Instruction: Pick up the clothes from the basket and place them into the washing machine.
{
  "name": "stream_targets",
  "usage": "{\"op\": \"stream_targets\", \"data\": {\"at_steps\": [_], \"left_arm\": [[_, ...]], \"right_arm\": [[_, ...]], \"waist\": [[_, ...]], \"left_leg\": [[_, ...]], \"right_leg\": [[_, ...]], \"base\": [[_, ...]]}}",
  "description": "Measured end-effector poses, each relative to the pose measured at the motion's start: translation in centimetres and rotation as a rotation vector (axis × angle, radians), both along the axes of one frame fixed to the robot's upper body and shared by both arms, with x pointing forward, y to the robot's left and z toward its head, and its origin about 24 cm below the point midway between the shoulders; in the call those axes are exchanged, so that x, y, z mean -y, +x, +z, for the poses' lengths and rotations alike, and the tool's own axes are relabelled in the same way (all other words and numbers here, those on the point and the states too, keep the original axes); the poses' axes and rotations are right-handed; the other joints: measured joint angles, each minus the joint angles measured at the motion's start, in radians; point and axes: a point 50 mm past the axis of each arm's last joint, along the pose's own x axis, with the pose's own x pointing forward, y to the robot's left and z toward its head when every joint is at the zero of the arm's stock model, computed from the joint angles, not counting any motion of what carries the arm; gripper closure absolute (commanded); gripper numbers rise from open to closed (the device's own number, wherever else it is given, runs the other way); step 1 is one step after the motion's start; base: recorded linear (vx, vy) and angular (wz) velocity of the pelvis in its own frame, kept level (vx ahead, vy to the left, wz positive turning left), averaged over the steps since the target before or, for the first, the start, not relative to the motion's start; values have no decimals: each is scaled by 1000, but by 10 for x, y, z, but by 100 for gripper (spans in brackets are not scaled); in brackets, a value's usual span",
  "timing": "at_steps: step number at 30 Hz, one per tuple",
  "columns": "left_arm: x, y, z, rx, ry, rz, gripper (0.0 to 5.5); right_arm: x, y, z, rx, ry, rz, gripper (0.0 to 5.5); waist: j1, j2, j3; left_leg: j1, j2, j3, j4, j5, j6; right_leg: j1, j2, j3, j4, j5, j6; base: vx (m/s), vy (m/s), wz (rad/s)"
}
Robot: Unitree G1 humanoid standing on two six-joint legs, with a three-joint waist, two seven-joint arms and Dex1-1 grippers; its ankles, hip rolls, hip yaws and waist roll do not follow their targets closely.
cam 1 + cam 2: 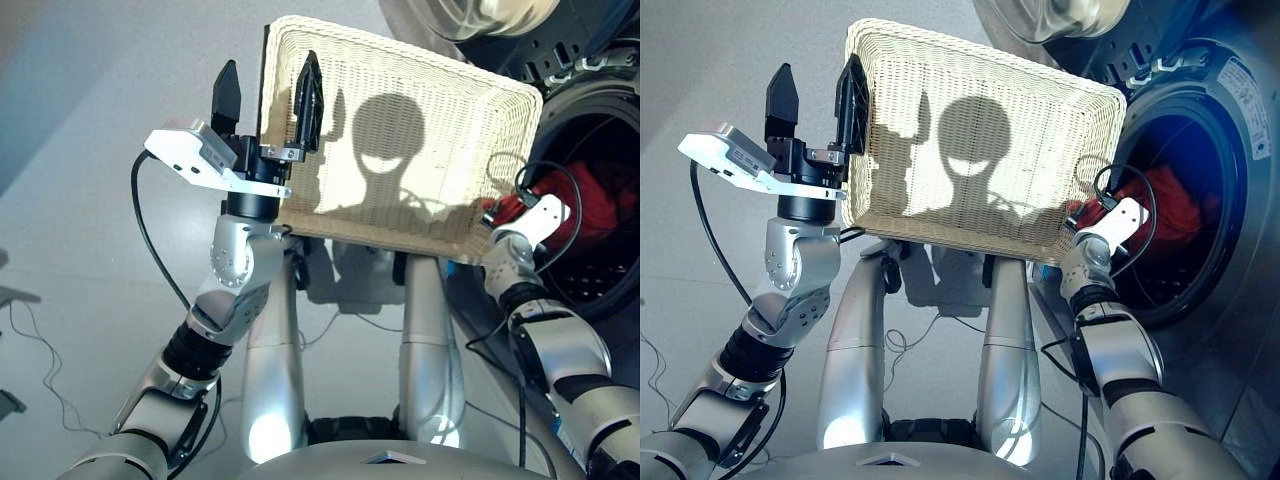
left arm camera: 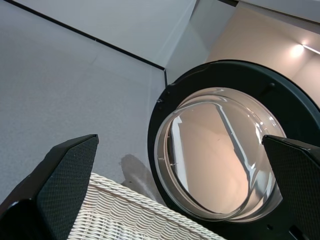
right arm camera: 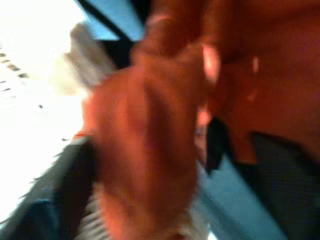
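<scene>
The cream-white basket (image 1: 420,90) sits in front of me, its woven bottom bare except for shadows. My left gripper (image 1: 268,85) is open, one finger on each side of the basket's left rim (image 2: 125,210). The washing machine (image 1: 1230,120) stands on the right with its drum hole open and red clothes (image 1: 1175,210) inside. My right gripper (image 1: 1082,214) is at the basket's right corner, at the drum's mouth. It is open, and red cloth (image 3: 150,140) lies loosely between its fingers (image 3: 287,190).
The round glass door (image 2: 215,150) hangs open beyond the basket's far side. Black cables (image 1: 1120,180) loop around my right wrist. Another cable (image 1: 150,240) trails from my left arm over the grey floor (image 1: 90,120).
</scene>
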Motion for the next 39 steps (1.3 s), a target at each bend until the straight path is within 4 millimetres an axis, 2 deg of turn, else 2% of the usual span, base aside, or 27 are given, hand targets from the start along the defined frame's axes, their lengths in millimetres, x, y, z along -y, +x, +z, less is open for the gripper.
{"op": "stream_targets", "data": {"at_steps": [3, 9, 25, 26, 27, 36, 39], "left_arm": [[0, 0, 0, -2, -2, 3, 0], [-1, 0, 0, -6, -8, 12, 0], [-1, 0, 1, -1, -9, 13, 0], [-1, 1, 2, 0, -9, 12, 0], [0, 1, 2, 1, -9, 12, 0], [0, 1, 2, 2, -9, 11, 0], [0, 1, 2, 2, -9, 11, 0]], "right_arm": [[1, 1, 2, 3, -5, -4, 550], [3, -1, 2, 1, -34, 1, 550], [2, -5, 0, 19, -56, 5, 550], [2, -5, 0, 19, -56, 5, 479], [2, -5, 1, 19, -57, 3, 0], [15, -9, 8, 82, -12, -100, 0], [13, -8, 8, 90, -3, -93, 0]], "waist": [[17, 0, 0], [16, -3, 0], [14, -3, 0], [14, -3, 0], [14, -3, 0], [9, -4, 0], [5, -4, 0]], "left_leg": [[0, 0, 0, 0, 0, 0], [-7, -5, -4, 1, 2, 4], [-11, -6, -4, 0, 2, 4], [-11, -6, -4, 1, 2, 4], [-11, -6, -4, 1, 2, 4], [-11, -6, -4, 6, 3, 4], [-11, -5, -5, 6, 3, 4]], "right_leg": [[0, -3, -1, -1, -2, 1], [2, -10, -7, -1, -5, 4], [-3, -11, -7, -1, -5, 5], [-3, -11, -7, -1, -5, 5], [-3, -11, -7, -1, -5, 5], [-2, -10, -7, 2, -5, 5], [-2, -10, -7, 2, -5, 5]], "base": [[0, 0, 0], [0, 0, 0], [0, 0, 0], [0, 0, 0], [0, 0, 0], [0, 0, 0], [0, 0, 0]]}}
